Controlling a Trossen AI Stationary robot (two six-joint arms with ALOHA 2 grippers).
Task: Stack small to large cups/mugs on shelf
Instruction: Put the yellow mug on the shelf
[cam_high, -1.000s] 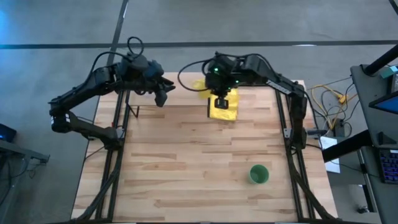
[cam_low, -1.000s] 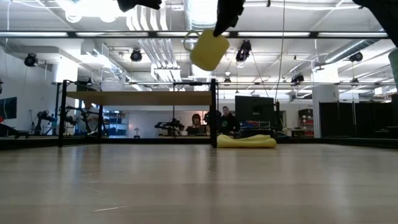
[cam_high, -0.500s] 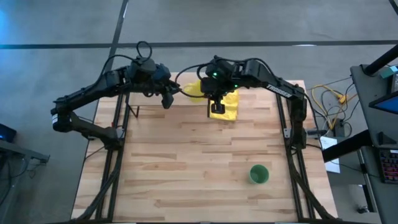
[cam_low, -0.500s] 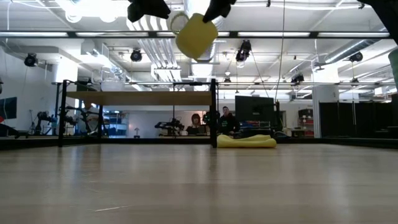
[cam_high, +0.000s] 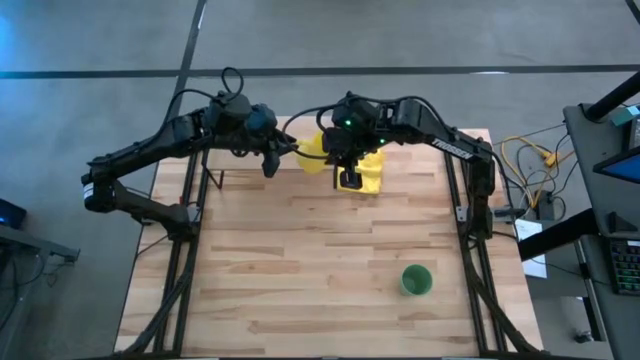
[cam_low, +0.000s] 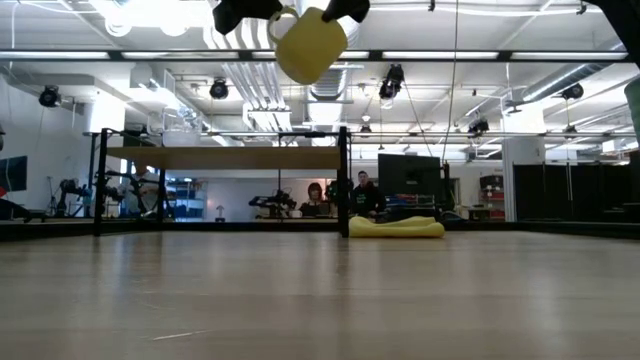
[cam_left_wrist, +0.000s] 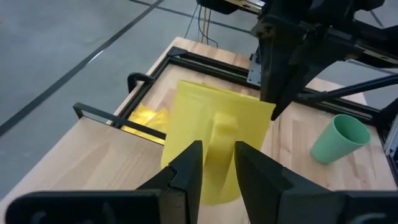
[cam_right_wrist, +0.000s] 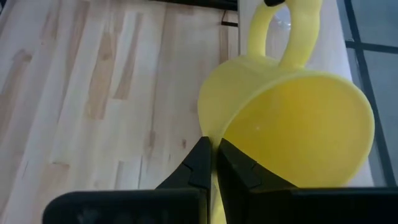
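Observation:
The yellow mug (cam_high: 312, 150) hangs tilted high above the table's far middle, seen in the low view (cam_low: 308, 45). My right gripper (cam_high: 338, 160) is shut on it. My left gripper (cam_high: 272, 160) is open just left of the mug; in the left wrist view its fingers (cam_left_wrist: 186, 171) stand on either side of the mug's handle (cam_left_wrist: 222, 140). The green cup (cam_high: 416, 280) stands upright on its base on the tabletop at the near right. The shelf (cam_low: 225, 158) shows at the far left in the low view. I cannot make out the clear glass cup. My right gripper pinches the mug's wall at the rim (cam_right_wrist: 219, 134), one finger outside and one inside the opening. The mug is lifted clear, tilted, with its handle (cam_right_wrist: 283, 31) pointing toward my left gripper. My left gripper straddles the handle; I cannot tell whether it touches it.
A yellow cloth (cam_high: 366, 172) lies on the tabletop at the far middle, below the mug. Black frame bars (cam_high: 190, 200) run along the table's left and right sides (cam_high: 462, 200). People and screens show in the room behind (cam_low: 360, 195).
My right gripper has carried the mug toward the table's left, clear of the table throughout. My left gripper has gone toward the table's right to meet it, and its fingers now stand around the handle.

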